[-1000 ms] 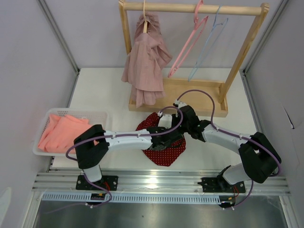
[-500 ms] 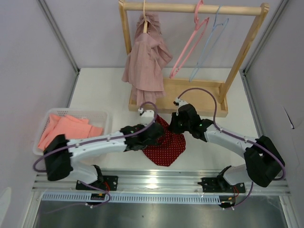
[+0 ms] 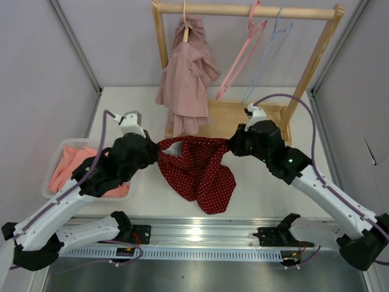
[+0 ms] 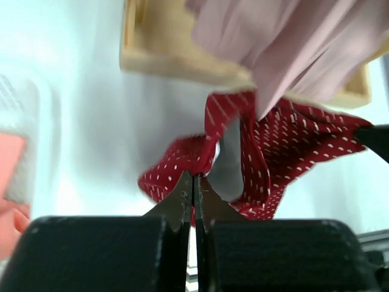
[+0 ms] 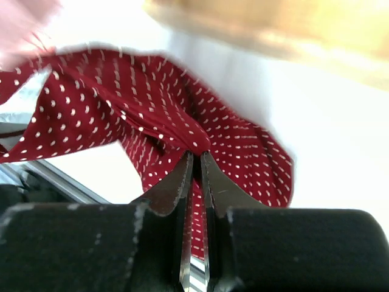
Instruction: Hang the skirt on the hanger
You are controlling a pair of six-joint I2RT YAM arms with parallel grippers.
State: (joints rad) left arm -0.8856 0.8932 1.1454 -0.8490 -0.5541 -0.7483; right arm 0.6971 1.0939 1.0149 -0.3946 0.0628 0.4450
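The pink garment [image 4: 292, 55] ran blurred off the left wrist view's top edge, and in the right wrist view the rack base [image 5: 273, 30] was smeared, the skirt [image 5: 121, 115] cut at left.

Between the left tool [image 3: 160, 152] and right tool [image 3: 230, 146] hangs the red dotted cloth skirt [image 3: 197, 167], with the wooden clothes rack [image 3: 243, 115] behind and the white plastic basket [image 3: 73, 143] to the left on the worktop [image 3: 121, 109].

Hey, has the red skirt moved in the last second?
Yes. The skirt, then a heap short of the rack base, is now held up slack and folded between the left gripper and right gripper, its top edge drawn back to the base's front.
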